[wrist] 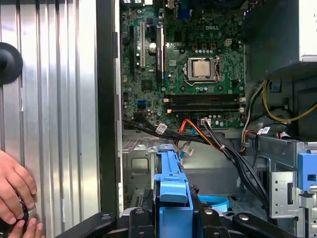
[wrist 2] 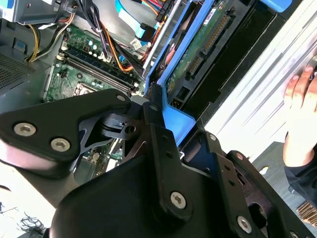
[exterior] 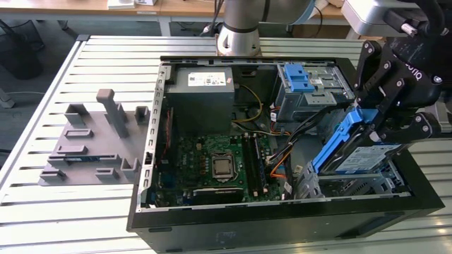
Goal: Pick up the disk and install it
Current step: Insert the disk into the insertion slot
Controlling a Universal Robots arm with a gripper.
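Slatted metal tabletop (exterior: 84, 211) carries an open computer case (exterior: 282, 225) lying on its side, with a grey moulded fixture (exterior: 92, 143) right beside it toward the exterior view's left. Inside the case sit the green motherboard (exterior: 219, 159), the grey power-supply box (exterior: 201, 98) and, farther toward the exterior view's right, a metal drive cage topped by a blue latch (exterior: 300, 79). The gripper (exterior: 387, 135) hangs over the case's near corner on the exterior view's right and is clenched on the disk (exterior: 360, 157), its black fingers pressing from either side on the upper end between the blue side rails (exterior: 337, 138). The disk lies directly below the claw and is carried steeply tilted rather than flat: its long axis runs down and toward the exterior view's left, the labelled face turned outward and the upper end leaning toward the case's outer wall. Its lower end is at the mouth of the metal bay (exterior: 353, 186) in that corner, and whether it touches the bay's walls I cannot tell. Bundled cables (exterior: 282, 153) cross the case floor just beside the bay, between it and the motherboard. In the first wrist view a blue rail stands upright between the finger links, with the bay's sheet metal beyond it. A person's hand (wrist: 15, 191) rests on the table slats outside the case wall, apart from the arm. By my judgement the disk is lifted and lined up near its slot, not yet seated.
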